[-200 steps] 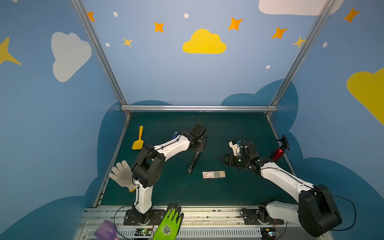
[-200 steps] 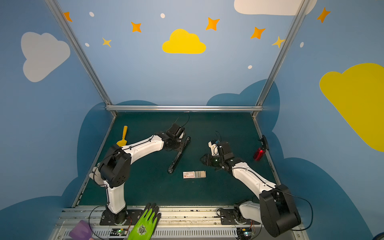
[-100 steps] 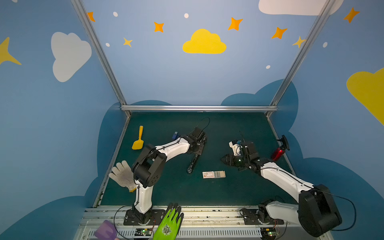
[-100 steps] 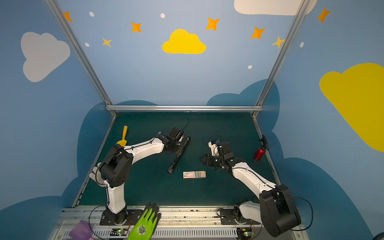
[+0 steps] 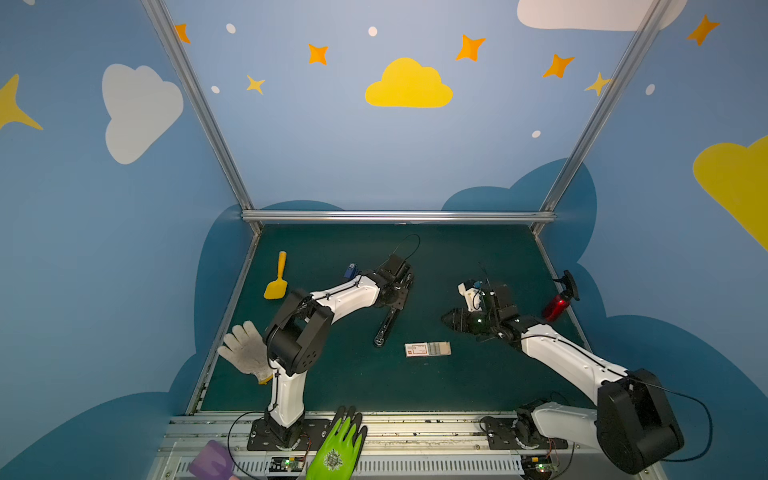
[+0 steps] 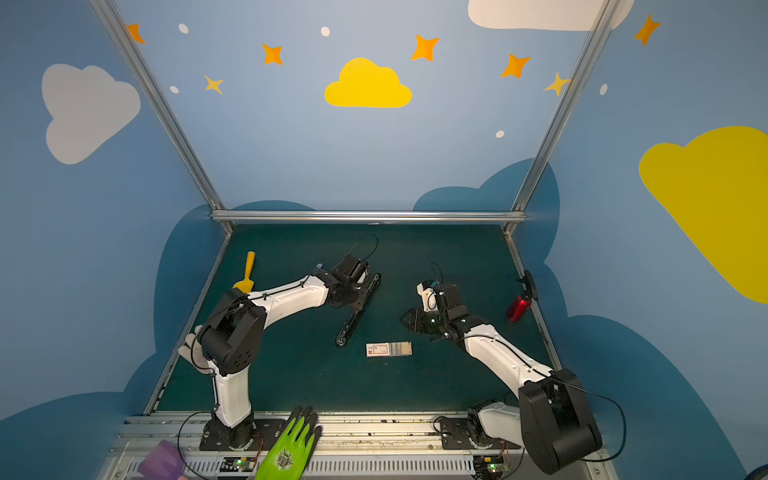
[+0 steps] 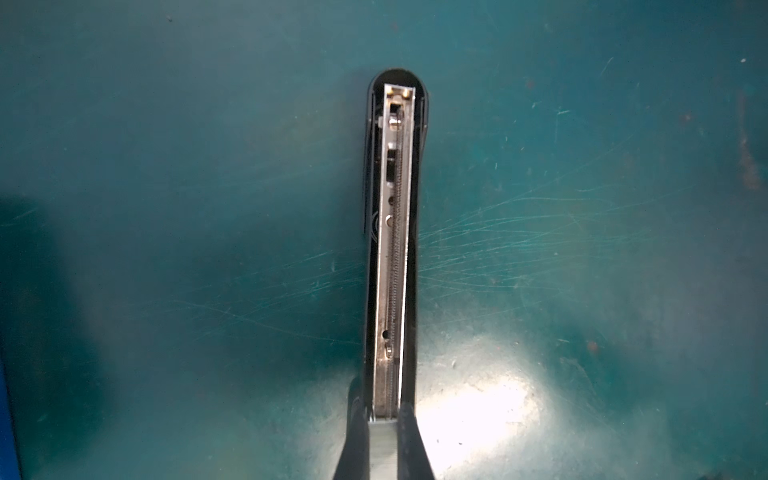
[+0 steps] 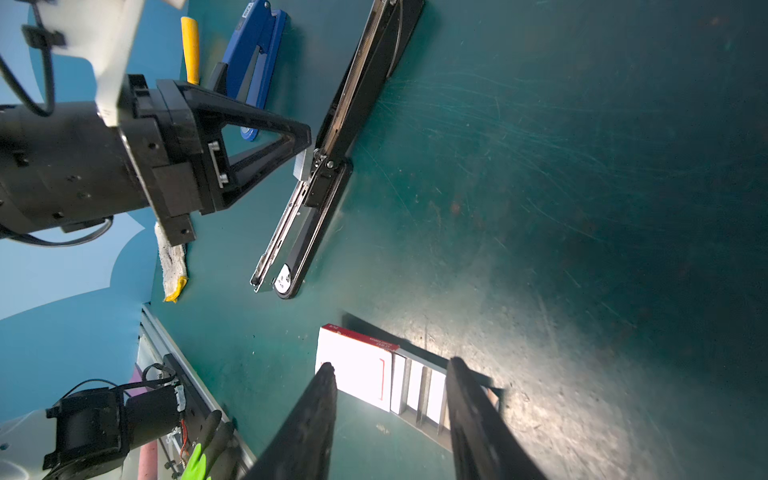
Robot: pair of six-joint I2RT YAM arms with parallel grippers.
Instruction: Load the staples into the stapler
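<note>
Left gripper [image 7: 384, 415], clamped on staple strip [image 7: 381, 449], held it at hinge end of opened stapler [image 7: 392, 249], long axes aligned; right gripper [image 8: 391, 365], jaws parted, empty.

Top views overlook everything; both close wrist views share the stapler [image 7: 392, 249].

The opened stapler [image 5: 385, 326] is laid left of centre on the table [image 5: 332, 382], running near to far. A strip of staples [image 7: 382, 453] is held by the left gripper [image 8: 306, 141] over its hinge. The staple box [image 5: 428, 349] is set just right of its near end, apart, with the right gripper [image 5: 446, 322] farther right and behind. A scoop [image 5: 277, 282] and a second stapler [image 5: 351, 271] are placed to the far left, a bottle [image 5: 559, 301] at the right edge.
</note>
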